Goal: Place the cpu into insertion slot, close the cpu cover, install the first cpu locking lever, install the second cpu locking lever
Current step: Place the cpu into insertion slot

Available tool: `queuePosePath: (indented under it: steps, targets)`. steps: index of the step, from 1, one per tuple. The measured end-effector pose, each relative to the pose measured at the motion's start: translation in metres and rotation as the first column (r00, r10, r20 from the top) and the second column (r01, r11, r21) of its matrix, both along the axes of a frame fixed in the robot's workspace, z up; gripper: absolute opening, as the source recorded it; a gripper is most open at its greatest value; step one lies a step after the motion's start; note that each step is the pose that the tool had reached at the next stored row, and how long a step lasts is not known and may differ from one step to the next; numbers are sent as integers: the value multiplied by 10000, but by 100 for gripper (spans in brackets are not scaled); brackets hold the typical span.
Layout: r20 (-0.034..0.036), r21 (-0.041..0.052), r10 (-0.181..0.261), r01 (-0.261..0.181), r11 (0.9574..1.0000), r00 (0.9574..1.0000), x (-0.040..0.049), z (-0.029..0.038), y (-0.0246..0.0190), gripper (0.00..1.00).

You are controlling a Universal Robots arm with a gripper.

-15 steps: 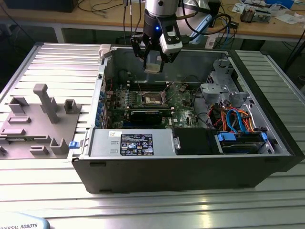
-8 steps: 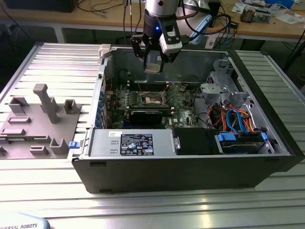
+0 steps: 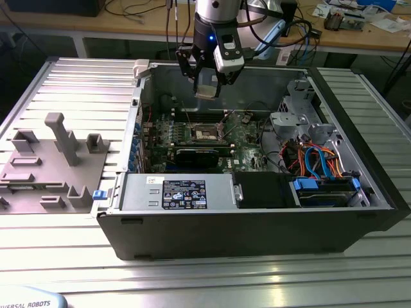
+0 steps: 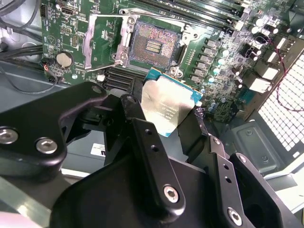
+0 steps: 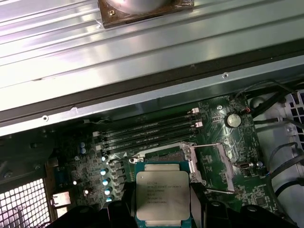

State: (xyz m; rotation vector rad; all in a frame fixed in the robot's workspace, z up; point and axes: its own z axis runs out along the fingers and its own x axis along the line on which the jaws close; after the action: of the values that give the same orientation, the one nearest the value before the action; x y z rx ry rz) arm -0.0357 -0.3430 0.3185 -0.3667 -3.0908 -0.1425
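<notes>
My gripper hangs inside the open computer case, shut on the cpu, a flat square chip with a silvery top. Its two black fingers clamp opposite edges of the cpu, which is held clear above the board. Below it on the green board lies the insertion slot, its tan contact field bare. The cpu cover, a thin grey metal frame, stands flipped open beside the slot. In the first wrist view the cpu hides the near part of the insertion slot. Two thin wire levers stick out, unlatched.
A row of black memory slots lies just in front of the slot, with the power supply nearer still. Drive cage and blue cables fill the exterior view's right. Memory slots run beside the socket. A grey fixture plate sits outside the case.
</notes>
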Motion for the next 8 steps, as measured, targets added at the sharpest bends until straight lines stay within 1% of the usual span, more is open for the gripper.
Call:
queuePosePath:
  steps: [8]
  targets:
    - [0, 1, -70, 70, 10000, 10000, 0, -1, 0, 54]
